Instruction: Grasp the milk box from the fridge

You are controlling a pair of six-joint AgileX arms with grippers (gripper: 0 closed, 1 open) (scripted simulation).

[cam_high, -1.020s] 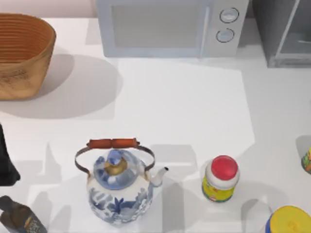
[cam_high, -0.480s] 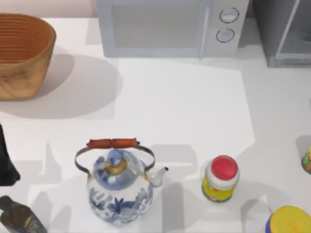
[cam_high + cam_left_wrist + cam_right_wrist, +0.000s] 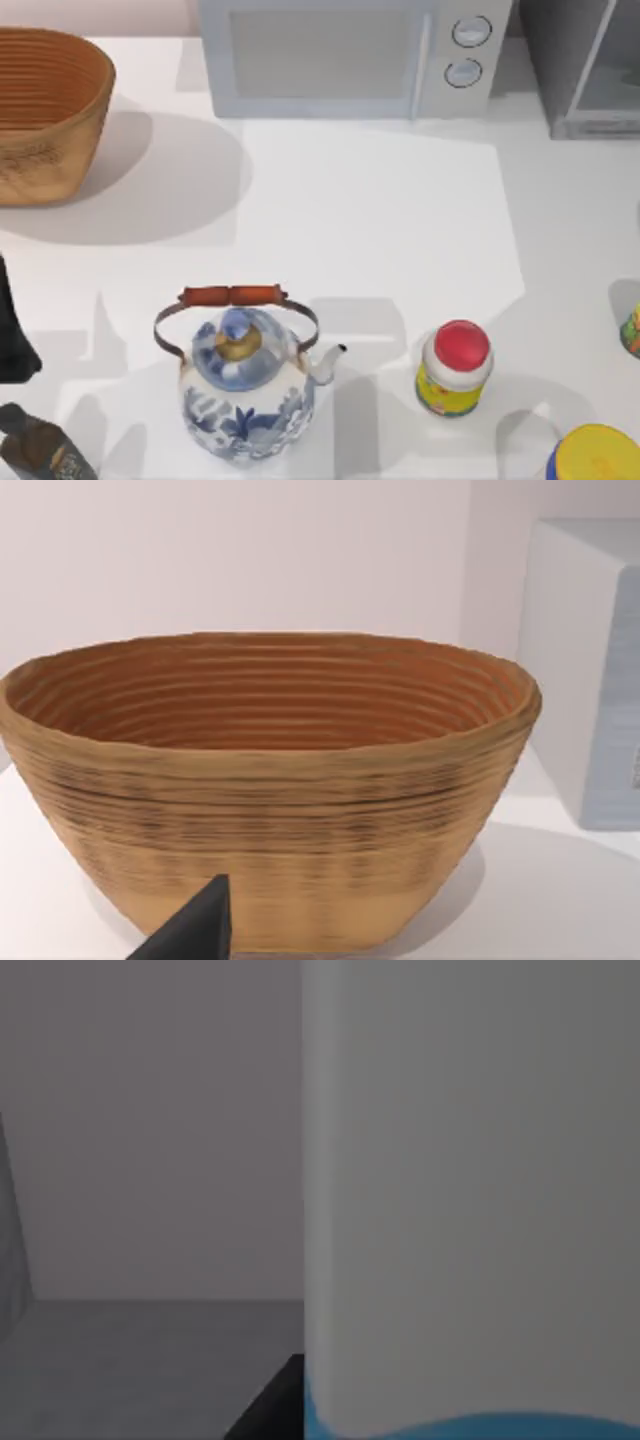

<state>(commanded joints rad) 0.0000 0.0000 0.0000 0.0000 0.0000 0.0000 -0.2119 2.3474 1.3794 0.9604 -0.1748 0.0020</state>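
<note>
The fridge (image 3: 585,70), dark grey with a pale frame, stands at the table's back right corner. In the right wrist view the milk box (image 3: 470,1210) looms very close, a white face with a light blue strip along its lower edge, against the fridge's grey inner wall (image 3: 150,1160). A dark part of my right gripper (image 3: 268,1408) shows just beside the carton. My left arm (image 3: 12,330) is parked at the table's left edge. A dark tip of the left gripper (image 3: 195,930) points toward the woven basket (image 3: 270,790).
A white microwave (image 3: 350,55) stands at the back centre, and the basket (image 3: 45,110) at back left. Near the front are a blue-and-white kettle (image 3: 245,385), a red-capped yellow jar (image 3: 455,370), a dark bottle (image 3: 40,450) and a yellow-lidded tub (image 3: 595,455).
</note>
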